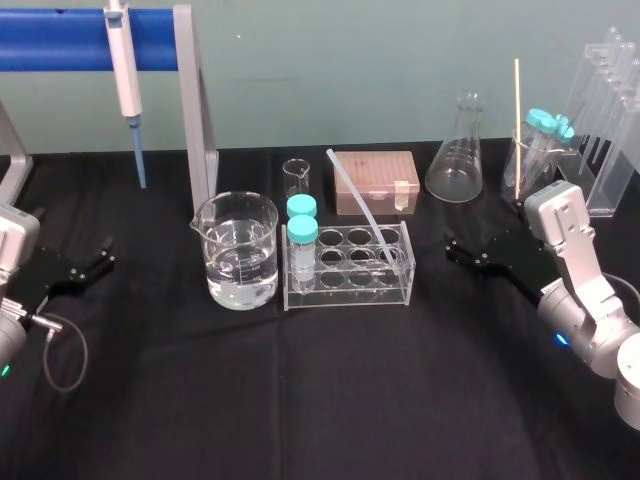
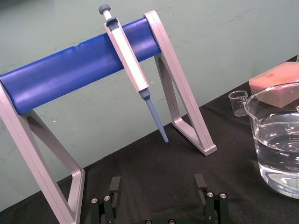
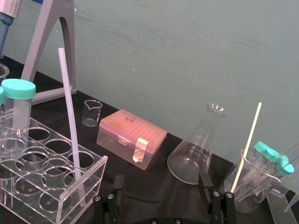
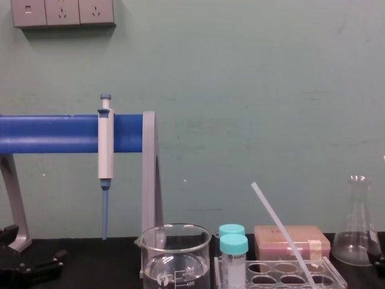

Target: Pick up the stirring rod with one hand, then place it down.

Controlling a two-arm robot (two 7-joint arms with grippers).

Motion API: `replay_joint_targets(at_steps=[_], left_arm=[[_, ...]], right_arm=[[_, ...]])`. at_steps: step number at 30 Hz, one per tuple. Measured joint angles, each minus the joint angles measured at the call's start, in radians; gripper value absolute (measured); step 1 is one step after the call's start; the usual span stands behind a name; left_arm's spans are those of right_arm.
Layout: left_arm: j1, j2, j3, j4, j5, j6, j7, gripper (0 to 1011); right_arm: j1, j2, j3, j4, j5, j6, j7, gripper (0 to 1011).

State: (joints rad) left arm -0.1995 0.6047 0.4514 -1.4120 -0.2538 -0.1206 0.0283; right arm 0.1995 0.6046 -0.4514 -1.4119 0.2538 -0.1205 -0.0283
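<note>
My right gripper (image 1: 462, 252) lies low, right of the rack (image 1: 345, 290), fingers spread and empty, left gripper (image 1: 98, 258) likewise far left; the rod (image 1: 359, 203) leans inside the rack.

Chest view: stirring rod (image 4: 283, 233) base off-edge

Bare bench (image 1: 300, 400) lies open between right end effector (image 1: 452, 250) and rack (image 1: 347, 262); beaker (image 1: 240, 250) flanks the rack's left, box (image 1: 375, 182) and flask (image 1: 458, 155) behind.
</note>
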Motion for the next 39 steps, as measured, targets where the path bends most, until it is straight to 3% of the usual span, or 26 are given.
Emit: replay_joint_targets(at_steps=[39], left_arm=[[0.000,0.000,0.000,0.000,0.000,0.000,0.000,1000]], right_arm=[[0.000,0.000,0.000,0.000,0.000,0.000,0.000,1003]])
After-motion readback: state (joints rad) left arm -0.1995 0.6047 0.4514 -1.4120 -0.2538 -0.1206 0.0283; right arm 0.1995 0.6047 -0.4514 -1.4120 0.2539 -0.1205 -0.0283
